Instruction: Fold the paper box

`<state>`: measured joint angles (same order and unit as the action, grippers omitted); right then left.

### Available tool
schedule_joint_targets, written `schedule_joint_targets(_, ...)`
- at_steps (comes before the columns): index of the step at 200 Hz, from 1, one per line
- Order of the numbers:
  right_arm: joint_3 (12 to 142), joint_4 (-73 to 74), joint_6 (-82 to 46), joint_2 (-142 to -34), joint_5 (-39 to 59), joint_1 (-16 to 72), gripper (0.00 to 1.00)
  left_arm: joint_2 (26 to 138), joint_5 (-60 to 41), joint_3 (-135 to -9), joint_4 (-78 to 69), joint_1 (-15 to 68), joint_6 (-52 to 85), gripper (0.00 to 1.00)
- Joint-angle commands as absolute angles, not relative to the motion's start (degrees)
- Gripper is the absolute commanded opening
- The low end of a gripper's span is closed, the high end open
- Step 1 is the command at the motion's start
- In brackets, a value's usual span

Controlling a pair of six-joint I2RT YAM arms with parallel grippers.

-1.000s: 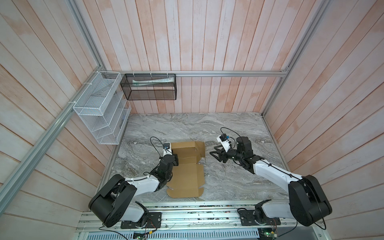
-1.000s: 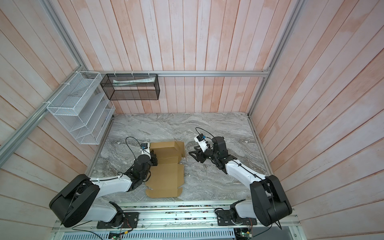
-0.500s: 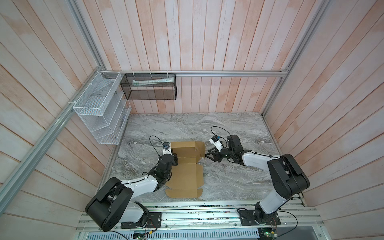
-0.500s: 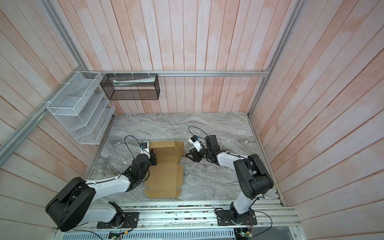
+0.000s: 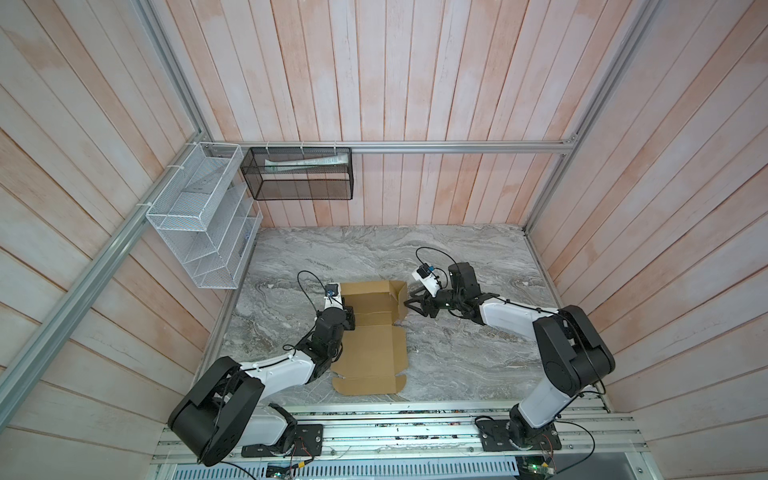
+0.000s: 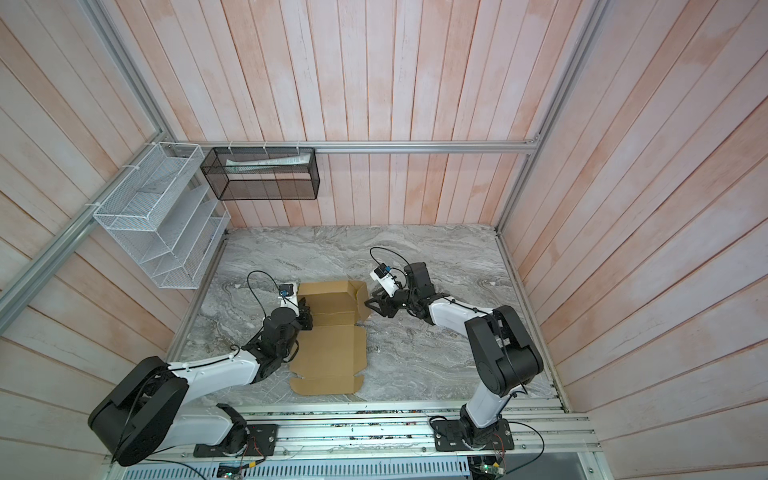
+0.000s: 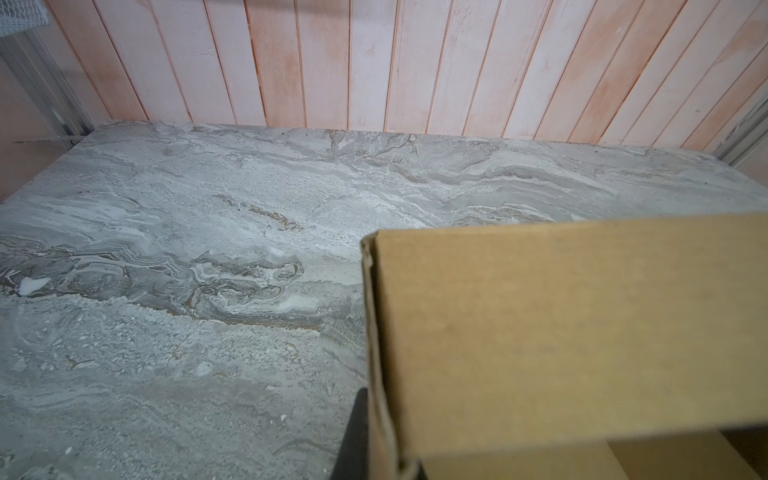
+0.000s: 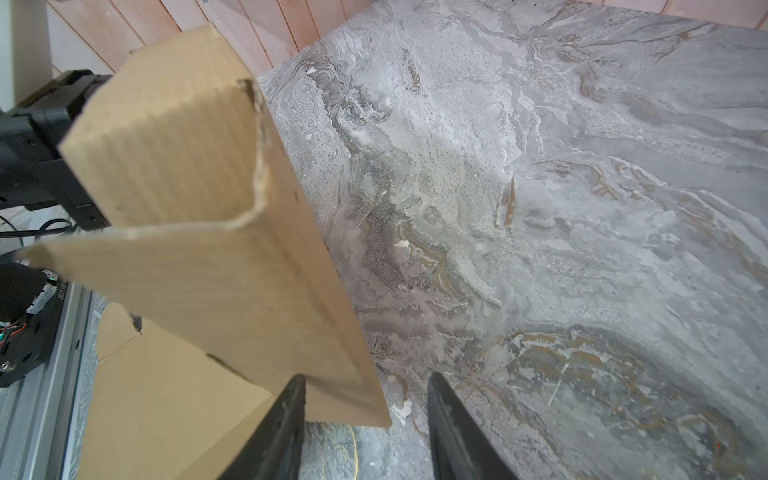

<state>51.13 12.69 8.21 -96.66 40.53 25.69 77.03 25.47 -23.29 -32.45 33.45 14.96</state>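
Note:
The paper box (image 5: 371, 356) is a brown cardboard sheet lying in the middle of the marble table, seen in both top views. Its far half has its walls raised and its near panel (image 6: 330, 353) lies flat. My left gripper (image 5: 348, 314) is shut on the raised left wall; in the left wrist view one black finger (image 7: 353, 436) presses against that wall's edge (image 7: 561, 324). My right gripper (image 8: 365, 380) is open at the box's right side (image 6: 369, 305). The corner of the raised right flap (image 8: 208, 270) sits between its fingers and touches one of them.
A white wire rack (image 5: 199, 216) and a black mesh basket (image 5: 297, 174) hang on the walls at the back left. An aluminium rail (image 5: 395, 432) carrying both arm bases runs along the table's front edge. Wooden walls enclose the table (image 5: 457, 257).
My right arm has swung left to the box's right flap, and its jaws have narrowed somewhat. The left arm and the box have stayed put.

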Motion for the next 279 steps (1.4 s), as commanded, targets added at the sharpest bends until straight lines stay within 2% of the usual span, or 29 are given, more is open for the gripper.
schedule_joint_targets(1,53.2,11.0,9.3,-98.2,41.6,26.9,0.47,76.5,23.7,-23.9,-32.5,33.3,14.4,0.00)
schedule_joint_targets(70,53.1,11.8,7.6,-98.6,40.0,30.7,0.40,77.2,23.5,-24.4,-32.1,33.3,15.1,0.00)
schedule_joint_targets(121,52.5,13.5,3.7,-98.1,35.2,33.8,0.39,77.2,23.5,-24.7,-31.6,33.2,16.1,0.00)
schedule_joint_targets(166,52.7,14.7,-0.6,-98.1,20.8,39.9,0.38,78.2,24.2,-25.5,-30.8,33.3,17.1,0.00)
schedule_joint_targets(204,52.7,17.9,-5.3,-98.6,12.7,43.6,0.36,79.0,24.1,-25.6,-31.1,33.4,17.6,0.00)
schedule_joint_targets(238,52.9,20.3,-8.2,-99.3,0.0,47.7,0.36,78.9,24.0,-25.3,-31.4,33.4,17.8,0.00)
schedule_joint_targets(279,52.9,22.4,-12.5,-100.0,-10.0,50.0,0.36,78.8,23.8,-24.9,-31.9,33.4,18.2,0.00)
